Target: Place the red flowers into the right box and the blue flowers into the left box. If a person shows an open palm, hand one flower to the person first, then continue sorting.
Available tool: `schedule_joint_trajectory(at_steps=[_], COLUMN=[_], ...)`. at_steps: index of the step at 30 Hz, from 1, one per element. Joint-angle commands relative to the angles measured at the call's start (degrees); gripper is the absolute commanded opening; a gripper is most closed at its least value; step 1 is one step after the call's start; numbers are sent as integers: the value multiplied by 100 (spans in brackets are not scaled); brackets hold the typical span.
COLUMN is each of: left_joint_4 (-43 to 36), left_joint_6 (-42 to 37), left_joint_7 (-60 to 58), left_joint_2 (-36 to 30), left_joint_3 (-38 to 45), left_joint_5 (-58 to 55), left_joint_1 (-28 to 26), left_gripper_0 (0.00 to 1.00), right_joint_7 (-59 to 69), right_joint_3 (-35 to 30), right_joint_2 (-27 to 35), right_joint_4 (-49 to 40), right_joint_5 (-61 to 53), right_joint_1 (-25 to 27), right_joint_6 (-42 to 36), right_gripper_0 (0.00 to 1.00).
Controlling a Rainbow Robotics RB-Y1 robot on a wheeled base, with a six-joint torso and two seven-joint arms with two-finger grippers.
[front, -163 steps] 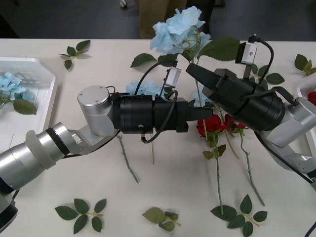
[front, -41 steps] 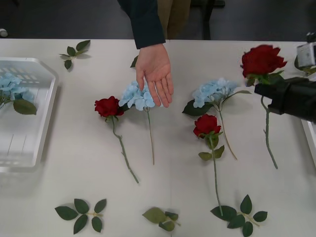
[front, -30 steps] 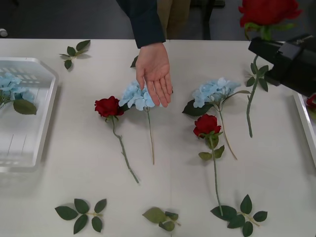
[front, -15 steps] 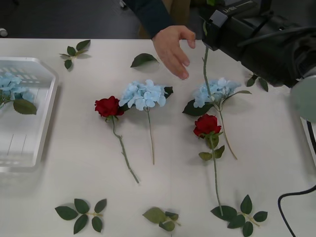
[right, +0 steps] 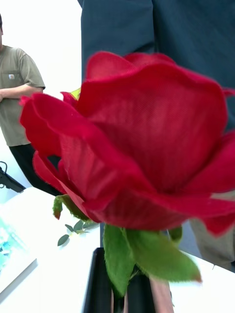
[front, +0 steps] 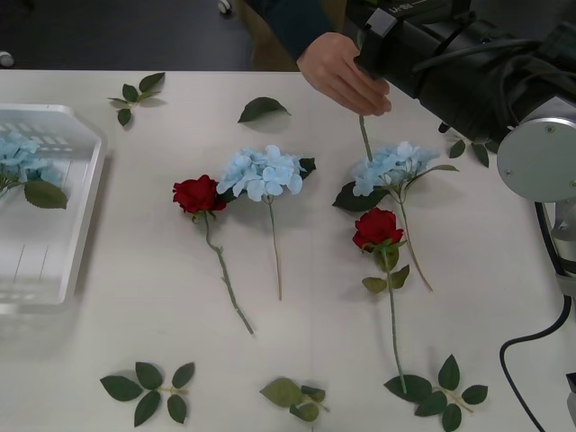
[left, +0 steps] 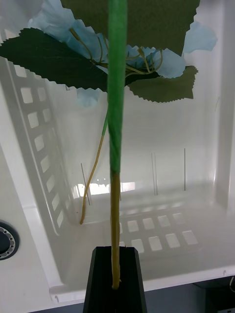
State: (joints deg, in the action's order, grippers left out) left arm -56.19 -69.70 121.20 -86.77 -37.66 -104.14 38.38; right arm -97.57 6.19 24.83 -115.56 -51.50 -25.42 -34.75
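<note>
Over at the left edge of the table point(front: 162, 297) sits the left box point(front: 81, 216), with blue flowers point(front: 16, 155) lying in its far end. The left wrist view adds what the front view doesn't: the left gripper point(left: 115, 279) is closed on a blue flower's stem point(left: 116, 122), holding it over the box's slotted white base, the bloom and broad leaves hanging beyond it.

Moving right along the middle of the table: a red rose point(front: 198, 193) lies flat, head just touching a blue cluster point(front: 263, 171) beside it, both stems trailing toward the near edge. Next comes another blue flower point(front: 389, 166), and just nearer than it a second red rose point(front: 376, 228) on a long stem. Loose leaf sprigs point(front: 148, 381) dot the near edge and the far left corner.

Now the action, at the far edge right of centre: the person's hand point(front: 340, 76), dark sleeve above it, has its fingers curled around a thin green stem point(front: 364, 139) that hangs down toward the blue flower. The right gripper point(front: 378, 49) is directly beside that hand, touching or nearly so, its black arm running off toward the right edge. The right wrist view gives the other end of it: the held red rose point(right: 142, 142) is large and close, its stem between the opening black fingers point(right: 100, 288), with the dark sleeve point(right: 161, 29) right behind the bloom.
</note>
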Motion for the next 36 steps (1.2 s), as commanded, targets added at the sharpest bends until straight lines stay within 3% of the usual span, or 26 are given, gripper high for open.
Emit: schedule_joint_trajectory(at_steps=[1, 2, 4, 6, 11, 15, 22, 26, 30, 36], left_joint_4=[38, 38, 38, 38, 38, 47, 56, 56, 100, 179], left_joint_6=[-52, -70, -70, -70, -88, -96, -105, -105, -140, -228], left_joint_7=[492, 492, 501, 501, 501, 501, 501, 501, 501, 457], left_joint_2=[2, 2, 11, 11, 11, 11, 11, 20, 143, 617], left_joint_3=[189, 189, 189, 189, 189, 180, 180, 180, 180, 189], left_joint_5=[-54, -62, -62, -62, -62, -62, -36, -27, 43, 641], left_joint_1=[144, 152, 144, 152, 144, 144, 144, 144, 135, 38], left_gripper_0=[0, 0, 0, 0, 0, 0, 0, 0, 0, 0], right_joint_7=[-148, -157, -139, -130, -139, -122, -192, -192, -95, -86], right_joint_3=[-4, -21, -21, -30, -118, -267, -1384, -2166, -2544, -2289], right_joint_2=[-136, -136, -136, -136, -13, 584, 1243, 1279, 1270, 1410], right_joint_4=[-99, -99, -116, -151, -424, -907, -2138, -2542, -2393, -1523], right_joint_5=[61, 61, 34, 26, -176, -686, -2136, -2567, -2506, -1802], right_joint_1=[-165, -156, -138, -121, 169, 644, 2006, 2727, 3254, 3421], right_joint_6=[83, 83, 92, 92, 83, -40, -875, -1578, -1947, -2237], right_gripper_0=[64, 81, 90, 92, 93, 93, 93, 93, 93, 93])
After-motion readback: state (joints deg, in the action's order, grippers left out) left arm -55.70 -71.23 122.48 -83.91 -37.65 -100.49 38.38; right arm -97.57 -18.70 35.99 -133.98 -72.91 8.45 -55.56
